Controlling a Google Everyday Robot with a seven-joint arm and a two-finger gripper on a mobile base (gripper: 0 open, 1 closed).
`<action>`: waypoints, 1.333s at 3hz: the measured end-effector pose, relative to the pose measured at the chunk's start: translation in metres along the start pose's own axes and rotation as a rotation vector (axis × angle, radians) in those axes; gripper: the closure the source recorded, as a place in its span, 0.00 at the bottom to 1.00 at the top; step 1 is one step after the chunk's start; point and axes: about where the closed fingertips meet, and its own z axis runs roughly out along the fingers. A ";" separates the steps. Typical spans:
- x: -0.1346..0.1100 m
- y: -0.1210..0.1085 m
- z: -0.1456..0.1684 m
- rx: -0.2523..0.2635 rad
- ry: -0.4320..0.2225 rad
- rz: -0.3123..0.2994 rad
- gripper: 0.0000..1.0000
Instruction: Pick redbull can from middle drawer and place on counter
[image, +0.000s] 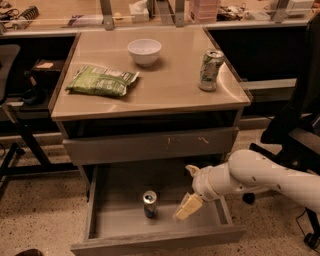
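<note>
Standing upright in the lower centre of the frame, the small blue-and-silver can (149, 204) with its silver top sits in the pulled-out drawer (160, 242); the claw (185, 192) hangs open just right, not touching.

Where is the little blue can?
In the camera view, the can stands in the open drawer near its front, just left of the gripper.
</note>
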 end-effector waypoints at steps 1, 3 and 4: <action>0.009 0.005 0.016 -0.013 -0.019 -0.001 0.00; 0.015 0.001 0.088 -0.063 -0.126 0.005 0.00; 0.018 0.003 0.093 -0.072 -0.130 0.012 0.00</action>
